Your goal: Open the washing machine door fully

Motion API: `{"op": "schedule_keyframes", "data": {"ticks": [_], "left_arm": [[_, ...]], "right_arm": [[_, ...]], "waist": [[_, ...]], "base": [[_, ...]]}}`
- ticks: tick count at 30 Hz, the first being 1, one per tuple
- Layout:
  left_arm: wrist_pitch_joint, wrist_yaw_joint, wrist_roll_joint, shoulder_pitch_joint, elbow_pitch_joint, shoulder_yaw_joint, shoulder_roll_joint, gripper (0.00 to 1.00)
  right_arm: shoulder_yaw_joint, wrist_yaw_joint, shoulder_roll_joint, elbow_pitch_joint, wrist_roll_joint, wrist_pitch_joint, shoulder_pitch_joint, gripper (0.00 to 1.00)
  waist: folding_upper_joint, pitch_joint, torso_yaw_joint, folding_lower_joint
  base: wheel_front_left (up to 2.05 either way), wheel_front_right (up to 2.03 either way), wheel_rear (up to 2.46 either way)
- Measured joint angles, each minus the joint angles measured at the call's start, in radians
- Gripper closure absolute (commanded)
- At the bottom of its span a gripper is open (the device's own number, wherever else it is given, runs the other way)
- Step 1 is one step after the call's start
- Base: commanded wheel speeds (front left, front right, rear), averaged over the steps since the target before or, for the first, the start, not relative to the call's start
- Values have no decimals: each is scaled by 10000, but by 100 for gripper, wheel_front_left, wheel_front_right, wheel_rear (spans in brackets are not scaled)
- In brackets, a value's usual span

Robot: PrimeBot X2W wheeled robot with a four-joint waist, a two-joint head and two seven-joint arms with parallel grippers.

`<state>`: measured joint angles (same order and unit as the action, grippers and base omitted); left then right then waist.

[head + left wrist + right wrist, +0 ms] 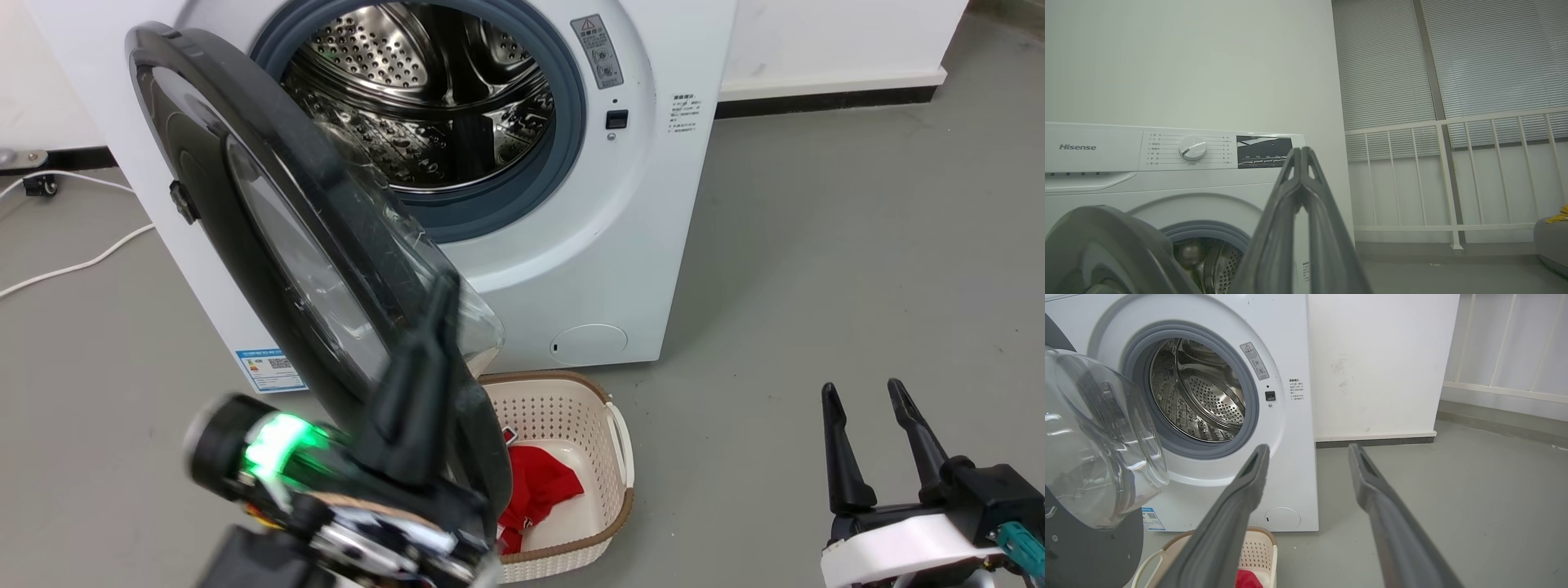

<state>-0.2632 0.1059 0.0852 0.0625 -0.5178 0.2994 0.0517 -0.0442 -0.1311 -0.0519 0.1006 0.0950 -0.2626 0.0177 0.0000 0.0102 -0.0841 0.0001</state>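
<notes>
The washing machine [571, 245] is a white front-loader whose steel drum [424, 90] lies exposed. Its glossy black washing machine door [245, 220] stands swung out to the left on its hinge, with the clear glass bowl facing the drum side. My left gripper [443, 294] is shut with nothing between its fingers, which point up in front of the outer side of the door by its free edge. In the left wrist view the shut left gripper [1300, 152] rises just right of the door [1098, 245]. My right gripper [864, 390] hangs open at lower right, apart from the machine; its wrist view shows the gripper [1309, 450] and the door's bowl [1094, 445].
A cream laundry basket [614, 441] holding a red cloth [543, 486] stands on the floor under the door. A white cable [73, 265] runs along the floor at the left. Open grey floor [857, 245] stretches right of the machine, and a white railing [1445, 175] stands beyond.
</notes>
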Motion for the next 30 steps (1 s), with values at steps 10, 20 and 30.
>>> {"op": "schedule_keyframes", "data": {"ticks": [10,20,30], "left_arm": [[245,173,711,-1651,1985,1574,665,100],[268,217,1114,-1644,4011,2422,805,100],[42,42,1041,-436,5198,2048,414,100]], "right_arm": [[-46,0,0,125,117,0,66,0],[107,0,2,232,374,-2,16,0],[21,0,4,433,748,-2,-61,0]], "waist": [[0,-12,144,0],[0,-224,141,0],[0,-462,29,0]], "base": [[0,0,0],[0,0,0],[0,0,0]]}}
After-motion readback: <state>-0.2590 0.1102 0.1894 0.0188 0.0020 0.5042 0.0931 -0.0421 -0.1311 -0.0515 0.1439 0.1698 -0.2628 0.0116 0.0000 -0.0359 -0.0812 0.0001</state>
